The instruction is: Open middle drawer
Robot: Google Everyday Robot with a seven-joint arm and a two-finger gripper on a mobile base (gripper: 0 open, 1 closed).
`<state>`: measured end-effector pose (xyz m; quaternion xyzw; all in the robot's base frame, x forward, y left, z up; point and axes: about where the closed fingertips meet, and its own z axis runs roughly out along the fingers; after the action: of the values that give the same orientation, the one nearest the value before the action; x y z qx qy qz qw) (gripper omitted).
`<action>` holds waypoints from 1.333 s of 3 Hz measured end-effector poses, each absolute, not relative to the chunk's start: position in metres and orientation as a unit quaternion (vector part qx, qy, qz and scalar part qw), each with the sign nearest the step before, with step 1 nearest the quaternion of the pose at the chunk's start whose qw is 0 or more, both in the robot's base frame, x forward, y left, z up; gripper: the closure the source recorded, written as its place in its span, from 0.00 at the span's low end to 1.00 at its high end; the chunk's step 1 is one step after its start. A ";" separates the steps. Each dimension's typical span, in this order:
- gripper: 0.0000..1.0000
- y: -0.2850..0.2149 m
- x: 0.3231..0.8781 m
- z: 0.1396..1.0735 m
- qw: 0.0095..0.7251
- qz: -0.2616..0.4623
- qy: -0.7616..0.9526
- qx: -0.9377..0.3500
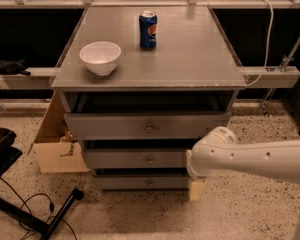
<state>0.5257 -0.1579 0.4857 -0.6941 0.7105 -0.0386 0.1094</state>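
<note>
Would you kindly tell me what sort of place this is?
Probably a robotics lab or test area, not a home: a lone grey drawer cabinet on speckled flooring, loose cables and a cardboard box on it, and the robot's gripper low by the cabinet, below the middle drawer.
</note>
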 end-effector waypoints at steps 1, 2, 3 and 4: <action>0.00 -0.149 0.547 0.467 0.097 -0.049 0.712 -0.694; 0.00 -0.144 0.566 0.449 0.083 -0.053 0.713 -0.694; 0.00 -0.142 0.584 0.433 0.072 -0.051 0.719 -0.690; 0.00 -0.138 0.601 0.423 0.067 -0.052 0.723 -0.686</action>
<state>0.6007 -0.1381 0.4227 -0.6855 0.7231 -0.0524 0.0671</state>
